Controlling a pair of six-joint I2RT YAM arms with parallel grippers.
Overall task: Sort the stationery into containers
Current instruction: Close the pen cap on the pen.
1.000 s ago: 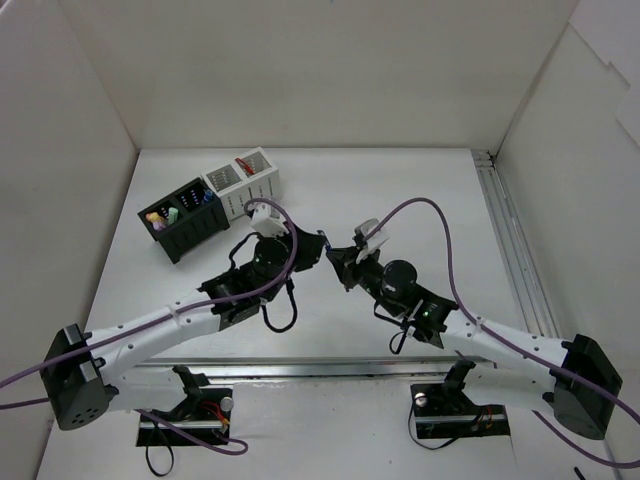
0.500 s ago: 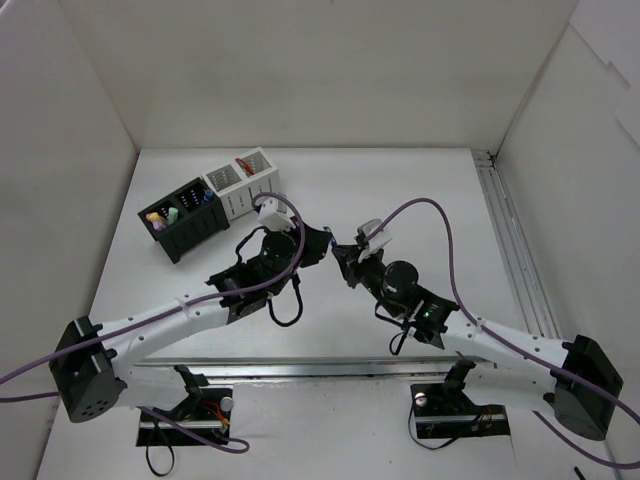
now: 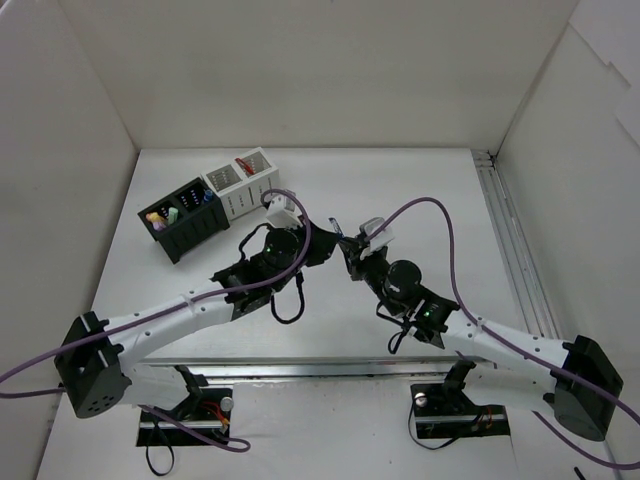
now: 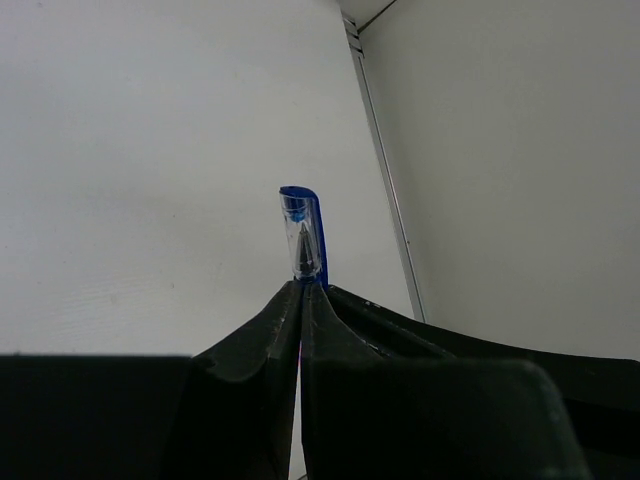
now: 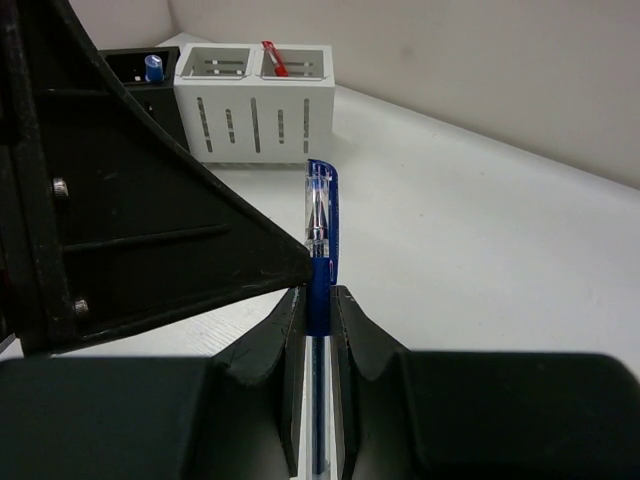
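Observation:
My right gripper (image 5: 318, 295) is shut on a clear-blue pen (image 5: 320, 215), which stands upright with its cap above the fingertips. My left gripper (image 4: 301, 287) is shut on the pen too. The pen's cap (image 4: 303, 235) shows just beyond the left fingertips. Both grippers meet above the table's middle (image 3: 338, 240). The white container (image 3: 245, 185) holds a red pen (image 5: 272, 58). Beside it, the black container (image 3: 185, 220) holds highlighters and a blue-capped item (image 5: 153, 66).
A metal rail (image 3: 510, 240) runs along the table's right side. White walls close in the back and both sides. Purple cables (image 3: 430, 205) loop over both arms. The two containers stand together at the back left.
The left arm has moved a little right, its gripper still shut on the pen. The right gripper has barely shifted and has kept hold of the pen.

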